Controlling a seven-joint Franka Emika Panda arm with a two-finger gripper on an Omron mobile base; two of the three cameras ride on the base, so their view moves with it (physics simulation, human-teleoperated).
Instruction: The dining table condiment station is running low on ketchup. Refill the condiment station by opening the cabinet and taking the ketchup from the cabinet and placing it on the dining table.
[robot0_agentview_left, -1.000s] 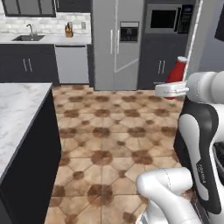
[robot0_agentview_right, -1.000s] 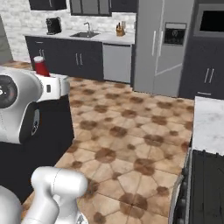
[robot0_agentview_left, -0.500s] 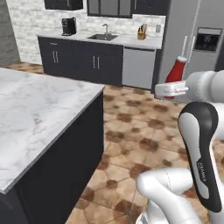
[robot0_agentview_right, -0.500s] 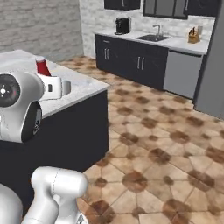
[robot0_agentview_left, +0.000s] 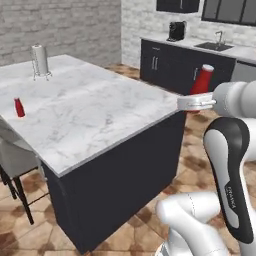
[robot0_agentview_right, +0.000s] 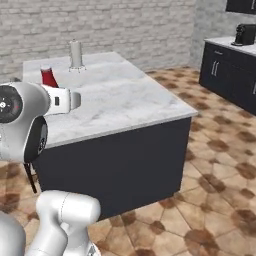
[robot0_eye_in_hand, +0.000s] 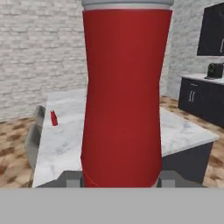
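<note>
My gripper (robot0_agentview_left: 196, 102) is shut on the ketchup (robot0_agentview_left: 202, 80), a red squeeze bottle with a pale cap, held upright above the floor just off the near right corner of the dining table (robot0_agentview_left: 95, 107). From the right base the ketchup (robot0_agentview_right: 48, 78) rises behind my gripper (robot0_agentview_right: 62, 99), with the marble dining table (robot0_agentview_right: 120, 95) beyond. Along the hand, the ketchup (robot0_eye_in_hand: 124, 96) stands between my fingertips (robot0_eye_in_hand: 72, 178), and the dining table (robot0_eye_in_hand: 65, 140) lies behind it. The cabinet is in view.
Another small red bottle (robot0_agentview_left: 19, 107) stands near the table's far left side, and a grey upright cylinder on a wire stand (robot0_agentview_left: 40, 61) near its far end. Grey chairs (robot0_agentview_left: 15, 155) sit at the left side. A dark counter with a coffee machine (robot0_agentview_left: 176, 31) runs behind.
The base has swung round: the views passed from the fridge and floor to the marble table, now close in front. The ketchup stays gripped as before.
</note>
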